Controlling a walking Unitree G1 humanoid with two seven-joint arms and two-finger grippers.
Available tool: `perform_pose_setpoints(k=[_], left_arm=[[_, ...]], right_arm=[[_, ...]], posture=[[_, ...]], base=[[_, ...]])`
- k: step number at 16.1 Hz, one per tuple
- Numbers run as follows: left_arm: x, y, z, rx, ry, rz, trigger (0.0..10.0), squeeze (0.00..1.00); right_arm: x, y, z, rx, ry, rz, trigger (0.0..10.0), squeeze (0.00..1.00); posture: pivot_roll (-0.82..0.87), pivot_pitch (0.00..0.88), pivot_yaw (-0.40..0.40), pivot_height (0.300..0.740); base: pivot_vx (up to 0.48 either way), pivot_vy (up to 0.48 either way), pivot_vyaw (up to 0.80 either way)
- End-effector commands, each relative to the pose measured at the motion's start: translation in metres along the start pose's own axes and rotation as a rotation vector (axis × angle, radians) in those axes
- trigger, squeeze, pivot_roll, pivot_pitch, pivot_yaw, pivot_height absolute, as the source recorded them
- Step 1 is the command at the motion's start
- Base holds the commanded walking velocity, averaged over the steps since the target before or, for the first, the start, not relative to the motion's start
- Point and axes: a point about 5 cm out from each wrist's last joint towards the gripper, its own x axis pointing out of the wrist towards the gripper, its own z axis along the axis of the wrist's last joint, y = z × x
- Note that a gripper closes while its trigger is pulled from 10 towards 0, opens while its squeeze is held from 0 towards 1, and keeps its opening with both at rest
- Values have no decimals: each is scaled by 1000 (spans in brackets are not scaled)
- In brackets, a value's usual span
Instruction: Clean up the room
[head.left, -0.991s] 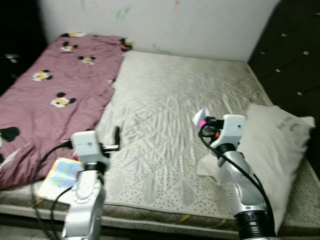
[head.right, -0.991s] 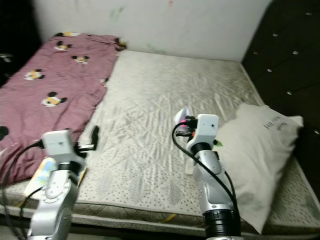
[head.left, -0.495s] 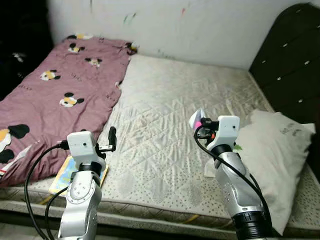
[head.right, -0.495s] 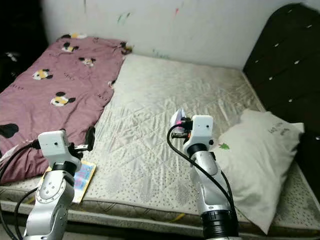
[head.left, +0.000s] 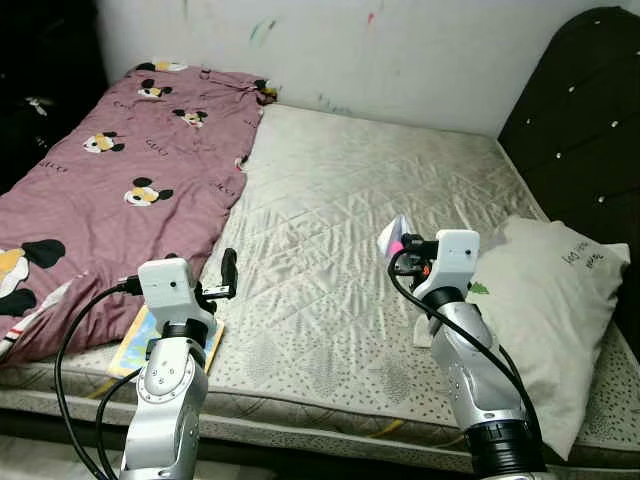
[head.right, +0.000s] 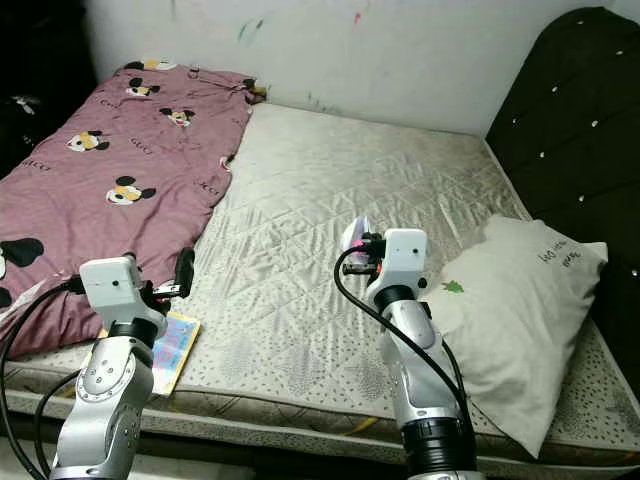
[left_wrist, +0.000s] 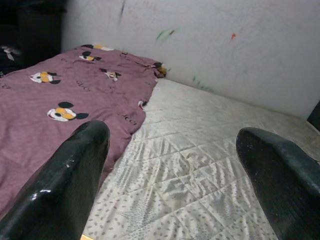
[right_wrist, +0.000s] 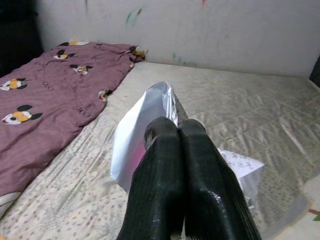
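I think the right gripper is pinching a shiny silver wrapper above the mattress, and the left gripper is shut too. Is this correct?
Not quite. The left gripper is open: the left wrist view shows its black fingers spread wide apart. The right gripper does pinch the shiny silver wrapper above the quilted beige mattress.

Bare quilted mattress (head.left: 350, 230) across the middle, spotted border along the near edge. White wall (head.left: 380, 50) at 12 o'clock, flecked with green and red marks. Dark tufted headboard (head.left: 585, 130) at 3 o'clock. Deep shadow (head.left: 40, 90) at 10 o'clock. Even, soft light.
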Motion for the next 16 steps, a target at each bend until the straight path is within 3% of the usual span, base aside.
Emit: perform_pose_setpoints(k=[1, 16], left_arm=[[1, -3, -2, -4, 8, -14, 10000, 0], [0, -4, -1, -3, 5, -18, 10000, 0]], right_arm=[[1, -2, 0, 3, 2, -3, 10000, 0], [3, 0, -3, -3, 16, 17, 10000, 0]], posture=[[-52, 14, -64, 740], [-46, 29, -64, 740]], base=[[0, 454, 0], [0, 472, 0]])
